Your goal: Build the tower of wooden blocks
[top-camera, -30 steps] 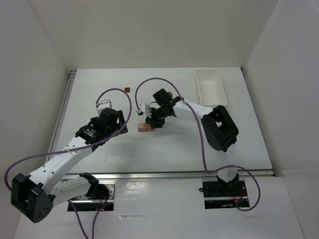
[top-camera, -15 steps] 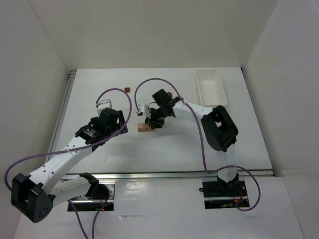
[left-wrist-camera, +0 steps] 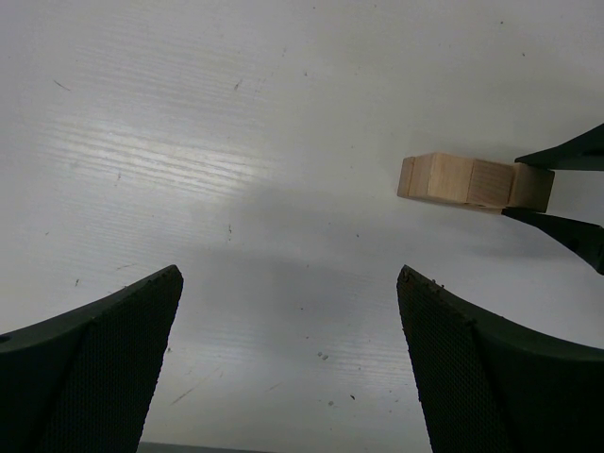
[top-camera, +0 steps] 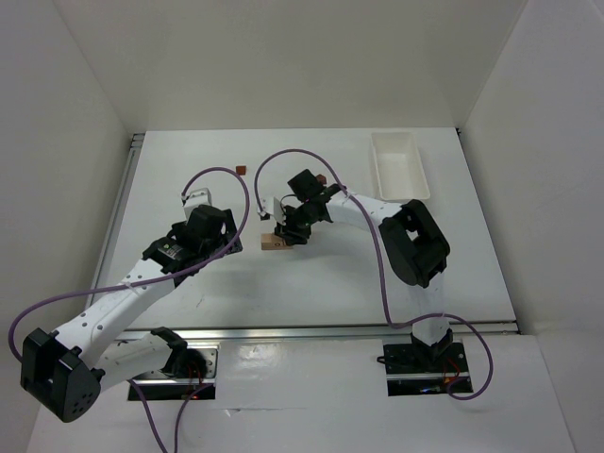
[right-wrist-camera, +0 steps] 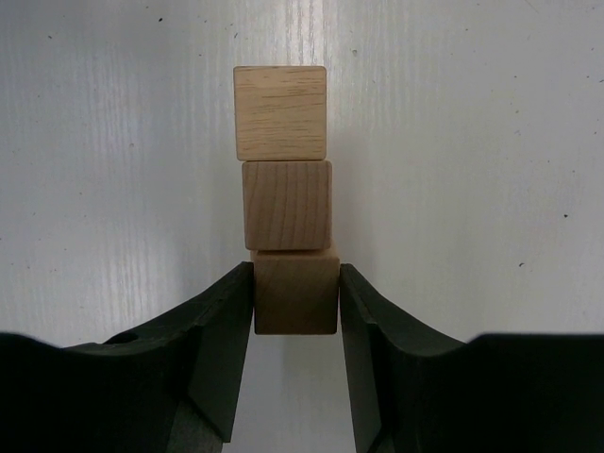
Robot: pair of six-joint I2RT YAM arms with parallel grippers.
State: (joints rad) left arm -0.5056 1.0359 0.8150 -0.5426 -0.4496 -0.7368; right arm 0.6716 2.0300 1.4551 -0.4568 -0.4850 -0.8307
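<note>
Three pale and tan wooden blocks (right-wrist-camera: 283,179) lie end to end in a row on the white table, and they also show in the top view (top-camera: 274,243) and the left wrist view (left-wrist-camera: 462,181). My right gripper (right-wrist-camera: 296,271) is shut on the nearest, darker tan block (right-wrist-camera: 295,302) of the row; in the top view the gripper (top-camera: 288,232) sits just right of the blocks. My left gripper (left-wrist-camera: 289,278) is open and empty over bare table, left of the blocks (top-camera: 234,239). A tiny dark brown block (top-camera: 241,170) lies alone at the back.
A white rectangular plastic tray (top-camera: 396,165) stands at the back right. White walls enclose the table on three sides. Purple cables loop over both arms. A metal rail runs along the near edge (top-camera: 321,330).
The right gripper and the block row have stayed in place. The left arm has not moved.
</note>
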